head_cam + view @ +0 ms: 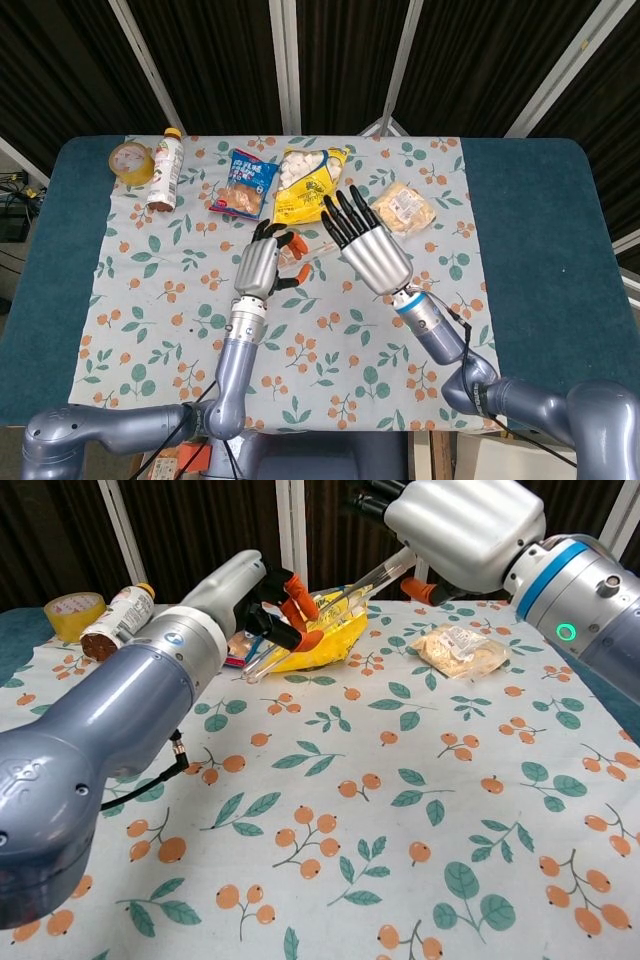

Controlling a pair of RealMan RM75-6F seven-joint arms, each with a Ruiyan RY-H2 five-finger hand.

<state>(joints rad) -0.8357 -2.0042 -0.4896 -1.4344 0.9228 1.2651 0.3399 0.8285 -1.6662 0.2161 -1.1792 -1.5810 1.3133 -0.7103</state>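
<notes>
Evidently the tube (pixel 330 605) is pinched by the left hand (pixel 262 598) and supported by the right hand (pixel 455 528), fingers spread; level carriage above the bench (pixel 330 810) is advised.

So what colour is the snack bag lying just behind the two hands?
Yellow, with white pieces showing: the snack bag is clearest in the head view.

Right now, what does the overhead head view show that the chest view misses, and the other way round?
Only the head view shows the whole blue snack packet and the dark blue table edges. Only the chest view plainly shows the clear plastic tube running between the two hands. Both show the left robot hand, right robot hand, yellow snack bag, orange-capped bottle and tape roll.
</notes>
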